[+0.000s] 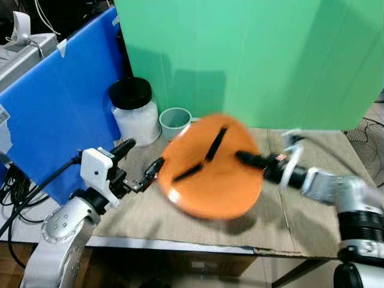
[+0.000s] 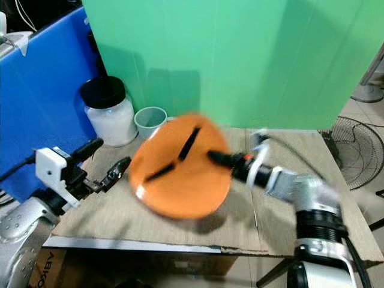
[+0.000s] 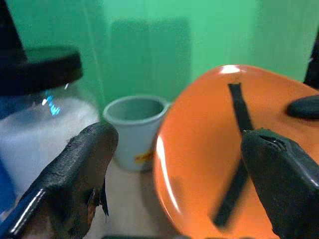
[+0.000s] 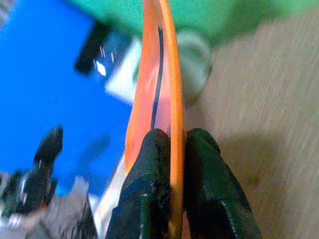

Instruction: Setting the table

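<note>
An orange plate [image 1: 211, 168] with black strips on its face hangs tilted above the cardboard-covered table [image 1: 150, 219]. My right gripper [image 1: 245, 158] is shut on the plate's right rim, one finger [image 4: 149, 184] on each side of the edge [image 4: 174, 124]. My left gripper [image 1: 139, 163] stands open just left of the plate, its lower fingertip close to the plate's left rim; in the left wrist view its two fingers [image 3: 82, 164] are spread wide with the plate [image 3: 224, 149] between and beyond them.
A clear jar with a black lid [image 1: 133, 111] and a small grey-green cup [image 1: 174, 122] stand at the back left of the table. A blue panel [image 1: 54, 102] walls the left side, a green screen [image 1: 252, 54] the back. A fan [image 2: 354, 144] stands at the right.
</note>
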Robot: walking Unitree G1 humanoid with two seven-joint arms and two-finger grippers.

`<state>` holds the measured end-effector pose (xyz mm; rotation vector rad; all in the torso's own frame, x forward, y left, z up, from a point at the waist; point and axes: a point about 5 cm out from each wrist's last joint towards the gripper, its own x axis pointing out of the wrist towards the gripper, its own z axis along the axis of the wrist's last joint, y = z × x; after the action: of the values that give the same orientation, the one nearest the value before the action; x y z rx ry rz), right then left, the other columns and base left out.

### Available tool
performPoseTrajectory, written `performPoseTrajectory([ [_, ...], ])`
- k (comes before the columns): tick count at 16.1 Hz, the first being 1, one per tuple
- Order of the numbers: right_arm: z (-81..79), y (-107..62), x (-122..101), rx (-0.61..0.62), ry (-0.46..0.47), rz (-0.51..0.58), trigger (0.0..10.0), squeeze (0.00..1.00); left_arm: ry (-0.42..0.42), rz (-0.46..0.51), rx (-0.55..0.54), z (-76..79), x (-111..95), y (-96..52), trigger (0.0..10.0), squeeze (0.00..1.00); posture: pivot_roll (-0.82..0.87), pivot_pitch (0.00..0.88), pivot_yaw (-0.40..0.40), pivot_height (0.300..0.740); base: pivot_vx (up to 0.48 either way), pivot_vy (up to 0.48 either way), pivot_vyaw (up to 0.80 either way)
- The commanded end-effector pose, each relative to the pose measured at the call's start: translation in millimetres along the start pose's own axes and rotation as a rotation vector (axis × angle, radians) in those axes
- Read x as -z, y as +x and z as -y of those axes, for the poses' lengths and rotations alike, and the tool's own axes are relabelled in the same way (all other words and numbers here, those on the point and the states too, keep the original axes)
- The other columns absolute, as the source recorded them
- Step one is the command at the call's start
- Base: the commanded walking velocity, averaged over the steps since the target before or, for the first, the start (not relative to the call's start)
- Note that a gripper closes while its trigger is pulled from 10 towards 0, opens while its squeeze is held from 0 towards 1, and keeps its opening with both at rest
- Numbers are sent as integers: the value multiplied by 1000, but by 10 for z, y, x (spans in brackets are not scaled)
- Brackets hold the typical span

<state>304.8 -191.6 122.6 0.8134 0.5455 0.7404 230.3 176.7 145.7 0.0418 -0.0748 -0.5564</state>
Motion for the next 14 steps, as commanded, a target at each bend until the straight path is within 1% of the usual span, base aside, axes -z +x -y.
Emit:
performPoseTrajectory([
  [1, -124, -85, -158, -25, -24, 107, 0, 0, 11, -10, -12, 56, -39, -7, 10000, 0, -60, 0, 39, 740, 0, 0, 0],
  [2, -145, -124, -185, -19, -29, 132, 0, 0, 18, -19, -20, 73, -40, -7, 10000, 0, -60, 0, 38, 740, 0, 0, 0],
  [3, -198, -209, -228, 3, -62, 185, 0, 0, 38, -33, -43, 109, -41, -6, 10000, 0, -57, 0, 39, 740, 0, 0, 0],
  [4, -223, -241, -242, 13, -77, 205, 0, 0, 42, -38, -53, 121, -47, -9, 10000, 0, -57, 0, 41, 740, 0, 0, 0],
  [5, -254, -291, -257, 43, -121, 233, 3725, 0, 61, -42, -73, 131, -51, -4, 10000, 0, -58, 0, 44, 740, 0, 0, 0],
  [6, -333, -374, -279, 101, -228, 303, 10000, 0, 77, -53, -112, 159, -59, 10, 10000, 0, -71, 0, 59, 740, 0, 0, 0],
  [7, -391, -430, -271, 125, -241, 358, 10000, 0, 82, -58, -150, 185, -59, 33, 10000, 0, -73, 0, 65, 740, 0, 0, 0],
  [8, -407, -460, -258, 141, -223, 381, 10000, 0, 77, -57, -169, 201, -71, 45, 10000, 0, -74, 0, 67, 740, 0, 0, -463],
  [9, -435, -531, -206, 166, -182, 432, 10000, 0, 84, -43, -206, 244, -110, 69, 10000, 0, -85, 0, 80, 740, 0, 0, -800],
  [10, -443, -553, -185, 175, -166, 447, 10000, 0, 88, -40, -219, 255, -121, 74, 10000, 0, -86, 0, 82, 740, 0, 0, -800],
  [11, -451, -573, -155, 190, -169, 456, 10000, 0, 86, -36, -236, 270, -124, 87, 10000, 0, -89, 0, 85, 740, 0, 0, 0],
  [12, -496, -562, -93, 205, -174, 464, 10000, 0, 91, -34, -276, 277, -120, 112, 10000, 0, -96, 0, 93, 740, 0, 0, 0],
  [13, -585, -474, -88, 232, -209, 481, 10000, 0, 96, -36, -302, 290, -121, 125, 10000, 0, -102, 0, 95, 740, 0, 0, -800],
  [14, -696, -378, -149, 215, -191, 543, 10000, 0, 112, -33, -324, 292, -142, 123, 10000, 0, -101, 0, 94, 740, 0, 0, -800],
])
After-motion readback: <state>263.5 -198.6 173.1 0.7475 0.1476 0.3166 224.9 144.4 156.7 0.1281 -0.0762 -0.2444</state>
